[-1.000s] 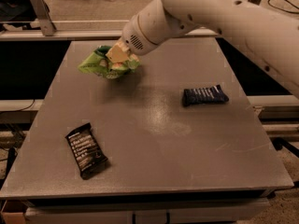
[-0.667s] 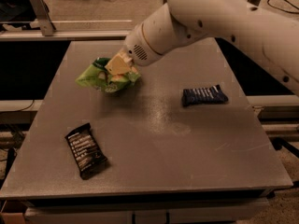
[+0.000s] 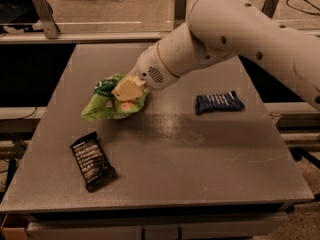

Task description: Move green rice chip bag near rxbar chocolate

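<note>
The green rice chip bag (image 3: 106, 104) is a crumpled light-green packet with a dark green logo, over the left middle of the grey table (image 3: 200, 159). My gripper (image 3: 126, 91) is opening on the bag's right side, with the white arm reaching in from the upper right. The rxbar chocolate (image 3: 92, 160) is a flat black wrapper with white text, lying at the front left, a short way below the bag.
A dark blue bar wrapper (image 3: 219, 102) with white text lies on the right side of the table. A metal rail (image 3: 80, 34) runs behind the table's far edge. The table's front edge is near the bottom of the view.
My gripper has carried the green bag from the table's far left toward the front, closer to the black bar. The two bars have not moved.
</note>
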You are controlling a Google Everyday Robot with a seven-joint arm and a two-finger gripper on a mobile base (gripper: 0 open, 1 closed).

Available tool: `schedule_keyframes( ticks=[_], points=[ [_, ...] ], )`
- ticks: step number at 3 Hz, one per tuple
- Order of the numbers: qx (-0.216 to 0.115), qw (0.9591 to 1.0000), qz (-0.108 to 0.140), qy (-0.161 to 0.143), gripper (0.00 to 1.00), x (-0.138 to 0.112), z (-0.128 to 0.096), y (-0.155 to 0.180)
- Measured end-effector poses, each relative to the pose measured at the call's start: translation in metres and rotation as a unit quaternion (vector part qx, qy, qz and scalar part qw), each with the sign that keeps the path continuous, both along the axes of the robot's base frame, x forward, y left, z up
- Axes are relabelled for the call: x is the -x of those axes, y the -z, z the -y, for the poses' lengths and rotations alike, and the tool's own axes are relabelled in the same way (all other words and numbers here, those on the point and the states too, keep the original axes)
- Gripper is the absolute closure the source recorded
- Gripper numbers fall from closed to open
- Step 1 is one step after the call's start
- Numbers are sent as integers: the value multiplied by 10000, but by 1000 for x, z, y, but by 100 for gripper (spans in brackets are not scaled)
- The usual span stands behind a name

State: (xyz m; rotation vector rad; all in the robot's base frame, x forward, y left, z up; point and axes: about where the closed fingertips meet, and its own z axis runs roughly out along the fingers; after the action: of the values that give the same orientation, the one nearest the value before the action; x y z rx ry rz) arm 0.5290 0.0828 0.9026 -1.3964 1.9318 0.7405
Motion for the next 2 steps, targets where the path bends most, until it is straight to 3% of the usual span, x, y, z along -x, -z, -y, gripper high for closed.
schedule_keyframes(
  ticks=[2],
  points=[
    [19, 9998, -121, -158, 36, 9, 3, 5]
  ],
)
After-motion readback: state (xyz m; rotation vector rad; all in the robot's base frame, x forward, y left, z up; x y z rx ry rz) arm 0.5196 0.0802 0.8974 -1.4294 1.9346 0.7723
